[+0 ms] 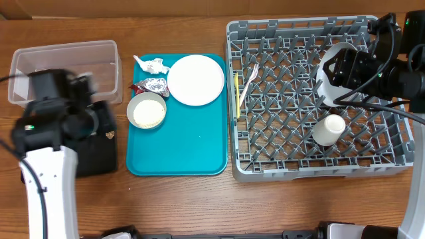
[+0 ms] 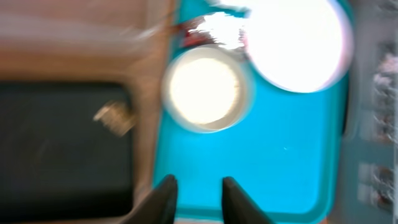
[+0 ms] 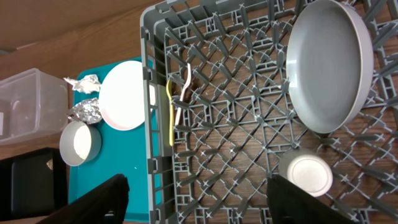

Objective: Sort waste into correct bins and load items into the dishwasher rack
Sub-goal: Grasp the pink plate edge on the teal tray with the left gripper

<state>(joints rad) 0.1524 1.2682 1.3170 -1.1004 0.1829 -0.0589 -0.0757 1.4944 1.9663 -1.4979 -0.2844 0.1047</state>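
The left fingers [image 2: 163, 199] are standing slightly parted with nothing between them, hanging to the left of the teal tray [image 2: 280, 168], right beside the black tray [image 2: 62, 149] where the brown lump [image 2: 115, 117] is lying; a drift toward nine o'clock is risking a knock against that tray's wall. At three o'clock from the fingers the bowl [image 2: 247, 93] is sitting with rice [image 2: 204, 90] in it, and that is looking like the main hazard: a pinch on one side of the rim is likely tipping it and scattering grains over the teal tray instead of into a bin. The foil wrapper [image 1: 154, 85] is lying just beside the bowl, perhaps touching it, at its twelve o'clock side, so a wide reach is risking dragging both together, and the paper scrap [image 1: 151, 65] beyond is looking light enough to be flicked off. The white plate [image 1: 196, 79], at two o'clock from the bowl, is lying flat, offering little edge to grasp. The clear tub [image 1: 63, 63] is sitting at the eleven o'clock corner of the counter [image 1: 199, 206]. Farther off, at three o'clock, the rack [image 3: 147, 93] is holding the spoon [image 3: 171, 118], fork [image 3: 185, 78], cup [image 3: 306, 175] and a leaning grey plate [image 3: 329, 65]; the right fingers [image 3: 102, 202] are spread wide and empty above it, and a careless sweep is risking toppling that plate.
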